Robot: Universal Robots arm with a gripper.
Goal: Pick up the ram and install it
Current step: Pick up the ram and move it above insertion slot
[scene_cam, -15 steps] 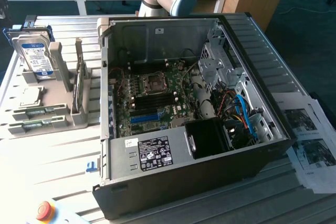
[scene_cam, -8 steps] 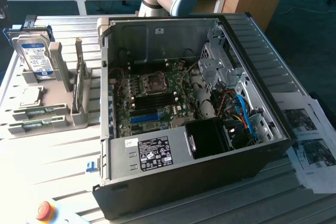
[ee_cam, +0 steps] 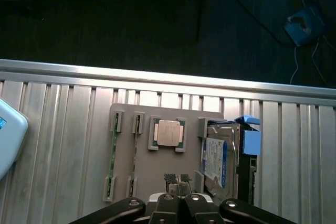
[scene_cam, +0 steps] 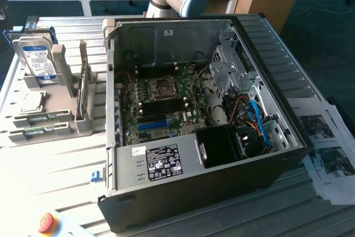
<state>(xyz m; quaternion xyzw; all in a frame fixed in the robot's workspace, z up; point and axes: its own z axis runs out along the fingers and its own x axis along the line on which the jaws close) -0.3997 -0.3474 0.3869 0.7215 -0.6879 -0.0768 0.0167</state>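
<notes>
The robot's black hand (ee_cam: 178,179) hovers with its fingers pressed together, holding nothing, above a grey plastic holder (ee_cam: 157,163) on the ribbed metal surface (ee_cam: 63,129). The long thin green ram stick (ee_cam: 112,153) stands on edge in the holder's outer slot. A second stick seems to sit just beside it, near a square silver processor chip (ee_cam: 168,132).

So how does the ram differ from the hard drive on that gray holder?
The ram sticks are thin, narrow and green; the hard drive is boxy and silver with a blue-white label. The ram sticks lie low along one edge of the holder; the hard drive stands upright, rising well above them. Both sit in slots of the same gray holder.
</notes>
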